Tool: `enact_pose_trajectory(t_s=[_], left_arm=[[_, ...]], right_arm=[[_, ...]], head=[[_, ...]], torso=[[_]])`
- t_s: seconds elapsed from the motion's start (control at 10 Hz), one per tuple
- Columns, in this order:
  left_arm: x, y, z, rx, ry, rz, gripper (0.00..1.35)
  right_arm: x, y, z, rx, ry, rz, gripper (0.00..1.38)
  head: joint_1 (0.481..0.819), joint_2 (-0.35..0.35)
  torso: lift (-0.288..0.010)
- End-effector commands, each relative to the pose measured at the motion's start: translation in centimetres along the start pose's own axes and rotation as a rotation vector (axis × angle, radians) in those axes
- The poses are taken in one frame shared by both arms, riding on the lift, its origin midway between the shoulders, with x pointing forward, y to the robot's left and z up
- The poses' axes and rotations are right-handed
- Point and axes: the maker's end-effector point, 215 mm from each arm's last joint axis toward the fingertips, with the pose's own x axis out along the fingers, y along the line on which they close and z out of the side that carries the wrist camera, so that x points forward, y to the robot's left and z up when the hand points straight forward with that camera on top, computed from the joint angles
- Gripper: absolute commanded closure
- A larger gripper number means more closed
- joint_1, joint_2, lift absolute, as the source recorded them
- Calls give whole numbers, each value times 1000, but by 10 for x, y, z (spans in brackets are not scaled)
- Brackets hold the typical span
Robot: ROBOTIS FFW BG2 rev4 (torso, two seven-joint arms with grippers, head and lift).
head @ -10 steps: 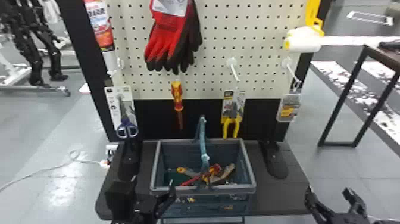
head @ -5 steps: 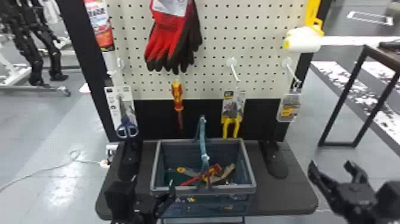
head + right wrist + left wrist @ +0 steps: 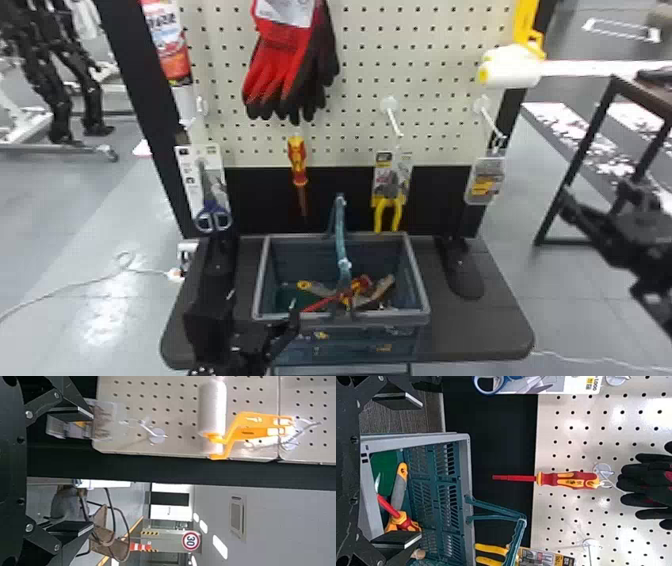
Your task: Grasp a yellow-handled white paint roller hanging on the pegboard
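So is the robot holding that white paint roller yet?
No, the paint roller hangs on the pegboard, while the right end effector is open, lower down and clear of it.

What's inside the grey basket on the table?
A loose pile of hand tools with red and yellow handles, plus a green item. The tools and the near wall of the basket cover the floor beneath, so anything under them can't be seen.

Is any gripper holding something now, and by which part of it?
Nothing is held. The right gripper is open, apart from the roller on the pegboard; the left gripper is open near the basket.
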Motion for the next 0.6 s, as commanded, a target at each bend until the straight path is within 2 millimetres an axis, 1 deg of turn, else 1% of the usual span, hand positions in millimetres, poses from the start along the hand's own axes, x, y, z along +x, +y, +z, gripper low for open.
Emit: enact_pose_trajectory(t_s=[0.0,0.1,0.2,0.3,0.4,0.5], left_arm=[[1,-1,-1,0,5,-2,153],[2,-3,-1,2,8,-7,153],[4,-5,0,6,8,-13,153],[5,-6,-1,8,12,-16,153],[5,-6,-3,7,19,-18,153],[5,-7,-4,6,22,-18,153]], right_arm=[[27,-14,33,-22,5,28,317],[44,-19,58,-42,10,83,317],[57,-25,77,-68,23,135,317],[66,-37,103,-92,23,144,317],[74,-44,132,-94,4,157,312],[84,-41,143,-74,11,198,317]], head=[[549,0],[549,0],[549,0],[549,0],[549,0],[549,0]], torso=[[-100],[-100],[-100],[-100],[-100],[-100]])
